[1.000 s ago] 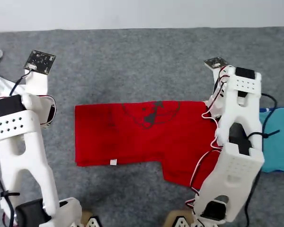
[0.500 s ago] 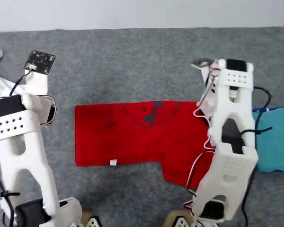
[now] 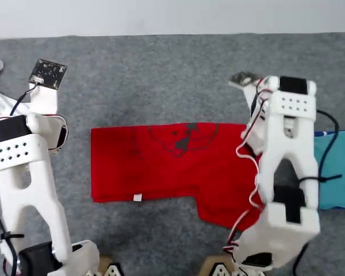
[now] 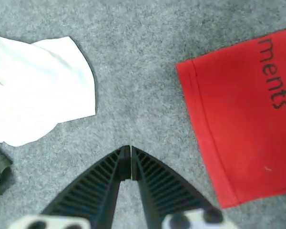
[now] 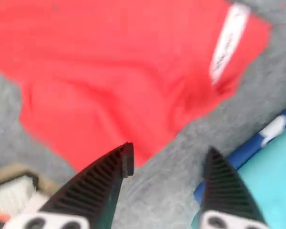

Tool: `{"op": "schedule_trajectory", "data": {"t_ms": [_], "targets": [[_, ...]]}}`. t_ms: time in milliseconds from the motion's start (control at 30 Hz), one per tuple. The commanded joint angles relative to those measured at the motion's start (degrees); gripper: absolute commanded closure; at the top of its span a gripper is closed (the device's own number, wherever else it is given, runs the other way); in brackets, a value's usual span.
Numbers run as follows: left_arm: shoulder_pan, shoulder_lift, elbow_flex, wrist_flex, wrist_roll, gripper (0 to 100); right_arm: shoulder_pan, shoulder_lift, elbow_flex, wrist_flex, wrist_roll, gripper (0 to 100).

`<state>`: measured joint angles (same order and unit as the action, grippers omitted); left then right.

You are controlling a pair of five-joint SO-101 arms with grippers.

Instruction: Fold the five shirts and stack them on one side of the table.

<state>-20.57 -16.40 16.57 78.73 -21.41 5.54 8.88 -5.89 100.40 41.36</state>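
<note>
The red shirt [image 3: 161, 164] lies mid-frame, apparently folded once, with a sleeve sticking out. A white shirt [image 4: 38, 90] sits at the left edge and a teal shirt [image 3: 339, 169] at the right, with no stack yet. The left gripper [image 4: 131, 162] is pressed together over the grey mat [image 3: 161, 75]. The right gripper [image 5: 170, 155] is spread above the red shirt's edge.

This looks like a robotics lab or test bench rather than a home. The left arm [image 3: 23, 172] and right arm [image 3: 284, 172], 2 rigs of white plastic, stand side by side. Loose red, black and white wires [image 3: 250, 138] run in the open along the right arm. Each wrist carries a bare circuit board [image 3: 48, 73]. A plain grey mat [image 3: 161, 75] covers the table, which backs onto a blank white wall [image 3: 161, 17]. A red shirt [image 3: 161, 161], a white shirt [image 4: 33, 90] and a teal shirt [image 3: 336, 169] lie on the mat.
</note>
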Motion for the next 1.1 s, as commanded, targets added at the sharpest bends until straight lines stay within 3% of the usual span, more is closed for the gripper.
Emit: {"op": "schedule_trajectory", "data": {"t_ms": [0,333,633,1067], "targets": [[0.0,-2.11,0.48,-2.55,-0.18,99,0.13,-8.84,8.79,2.42,2.64,85.7],[0.18,-2.11,5.49,-7.21,-0.18,99,5.32,-11.03,23.47,1.71,6.24,85.8],[4.92,-2.11,7.08,-7.21,-0.18,99,5.23,-10.59,32.09,-8.4,6.51,85.8],[4.66,-2.11,10.59,-10.11,-0.18,99,5.14,5.67,27.6,-14.55,6.24,86.4]]}}
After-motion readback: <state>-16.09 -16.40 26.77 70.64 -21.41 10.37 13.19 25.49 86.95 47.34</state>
